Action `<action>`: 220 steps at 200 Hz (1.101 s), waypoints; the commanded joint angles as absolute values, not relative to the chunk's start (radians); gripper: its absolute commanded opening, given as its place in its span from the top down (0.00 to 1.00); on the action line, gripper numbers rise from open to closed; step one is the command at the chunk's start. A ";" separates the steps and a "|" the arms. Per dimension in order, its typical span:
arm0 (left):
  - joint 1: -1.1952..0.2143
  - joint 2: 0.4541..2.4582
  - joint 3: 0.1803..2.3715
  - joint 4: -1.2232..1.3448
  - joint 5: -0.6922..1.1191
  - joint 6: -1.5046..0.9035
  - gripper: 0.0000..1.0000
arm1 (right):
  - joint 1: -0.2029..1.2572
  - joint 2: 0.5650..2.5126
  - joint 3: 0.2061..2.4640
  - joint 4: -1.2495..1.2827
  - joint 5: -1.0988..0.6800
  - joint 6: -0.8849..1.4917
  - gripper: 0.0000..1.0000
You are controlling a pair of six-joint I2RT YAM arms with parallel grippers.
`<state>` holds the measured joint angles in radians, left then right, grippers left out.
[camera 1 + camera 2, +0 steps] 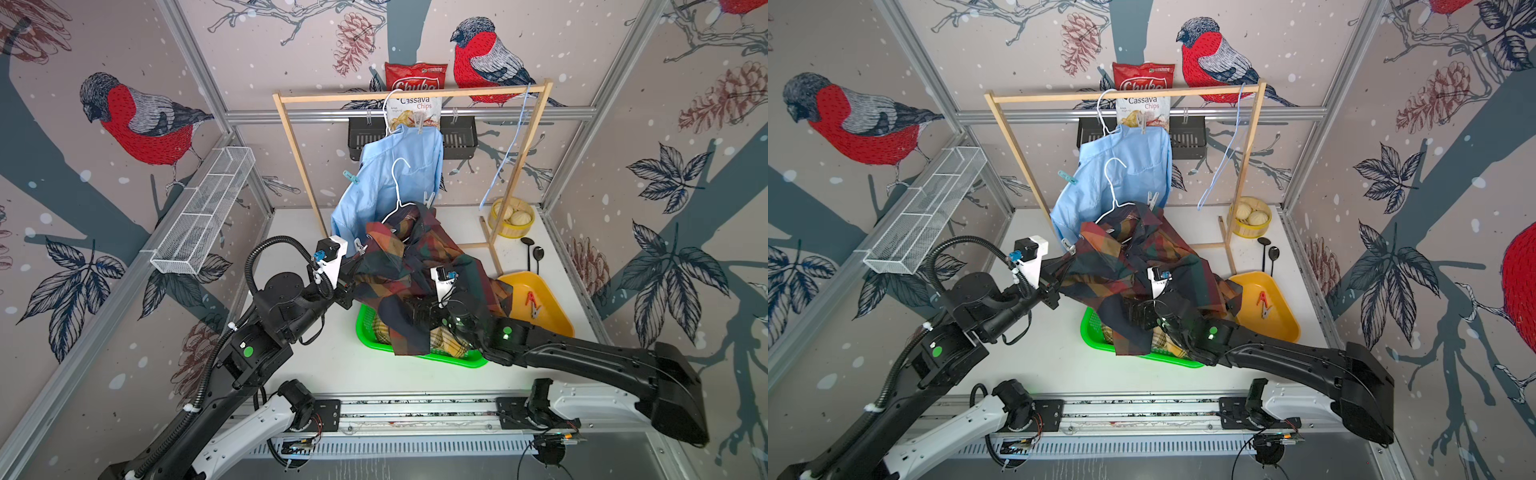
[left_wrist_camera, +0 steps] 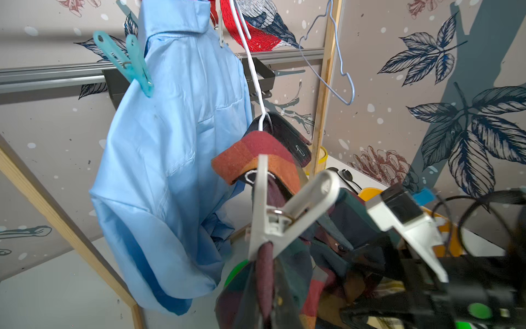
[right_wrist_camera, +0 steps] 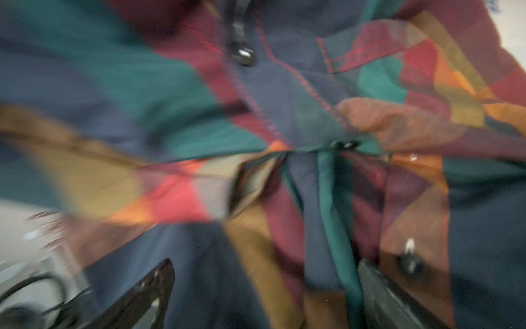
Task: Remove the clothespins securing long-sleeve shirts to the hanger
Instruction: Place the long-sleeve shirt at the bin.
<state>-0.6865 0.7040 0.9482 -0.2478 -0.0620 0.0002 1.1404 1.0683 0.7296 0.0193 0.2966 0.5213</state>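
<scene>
Pinching plaid shirt, left pincer closed; right pincer spread wide beneath it.

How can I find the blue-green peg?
Look for the wooden rail at the back, then the light blue shirt hanging from it. The teal clothespin pinches that shirt's edge nearest the white wire basket. The other pegs on the shirts are whitish.

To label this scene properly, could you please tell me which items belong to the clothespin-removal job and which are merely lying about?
Job: light blue shirt; dark plaid shirt; yellow plaid shirt; white hanger; teal clothespin; white clothespin; red clothespin in the yellow tray.

Lying about: chips bag; bun steamer; black spoons; wire basket.
</scene>
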 commanded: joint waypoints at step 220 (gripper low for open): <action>-0.913 0.596 0.635 -0.067 -0.138 0.194 1.00 | 0.380 1.057 0.991 -0.240 -0.252 0.695 0.01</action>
